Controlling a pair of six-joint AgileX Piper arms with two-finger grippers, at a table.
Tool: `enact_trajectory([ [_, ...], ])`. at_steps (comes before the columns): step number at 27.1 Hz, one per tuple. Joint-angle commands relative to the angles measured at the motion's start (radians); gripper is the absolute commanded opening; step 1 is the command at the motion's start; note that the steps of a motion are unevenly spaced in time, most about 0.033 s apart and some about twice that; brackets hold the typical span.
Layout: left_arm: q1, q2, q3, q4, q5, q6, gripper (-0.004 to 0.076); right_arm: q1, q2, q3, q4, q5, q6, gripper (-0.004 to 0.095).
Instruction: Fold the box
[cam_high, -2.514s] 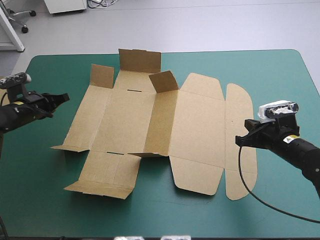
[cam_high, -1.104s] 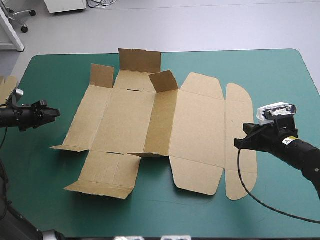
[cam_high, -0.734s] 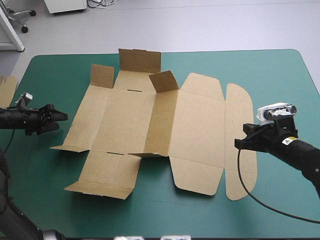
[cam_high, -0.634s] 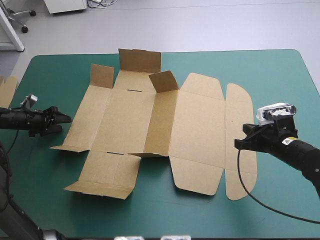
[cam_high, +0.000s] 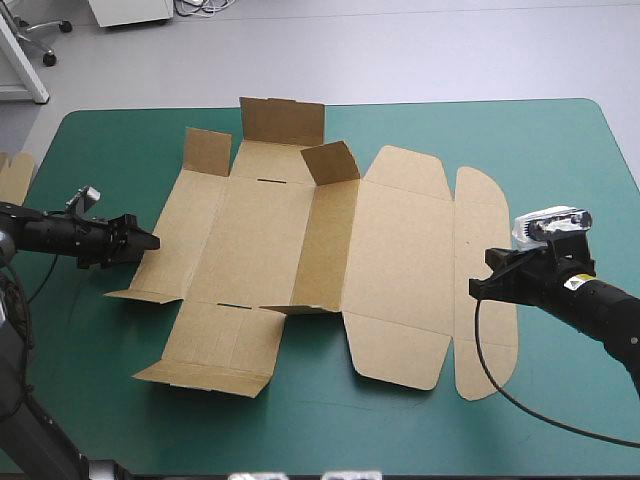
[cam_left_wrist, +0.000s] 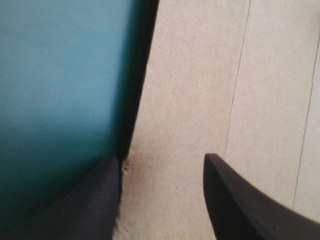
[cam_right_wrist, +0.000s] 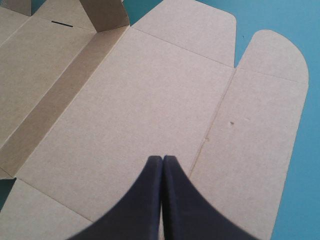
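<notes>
Brown board, your box (cam_high: 390, 260) lay mostly flat mid-table on the teal-green cover (cam_high: 120, 150). Your left gripper (cam_high: 152, 242) straddled the box's left edge, fingers apart; your right gripper (cam_high: 476, 286) hung over the right-hand panels, fingers pressed together.

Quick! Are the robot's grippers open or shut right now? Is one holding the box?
Left gripper: open, at the edge of the box, not gripping it.
Right gripper: shut, holding nothing.
</notes>
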Motion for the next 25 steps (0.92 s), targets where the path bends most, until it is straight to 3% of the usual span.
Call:
enact_trajectory([
  [1, -0.037, -0.038, -0.021, -0.031, 0.102, 0.004, 0.0380, -0.008, -0.012, -0.034, 0.016, -0.042, 0.000, -0.0014],
  [11, -0.074, -0.051, -0.019, -0.080, 0.104, -0.043, 0.0353, -0.008, -0.012, -0.034, 0.013, -0.057, 0.000, -0.0014],
  [25, -0.188, -0.165, -0.019, -0.089, 0.102, -0.057, 0.0022, -0.008, -0.012, -0.034, 0.009, -0.068, 0.002, -0.0014],
])
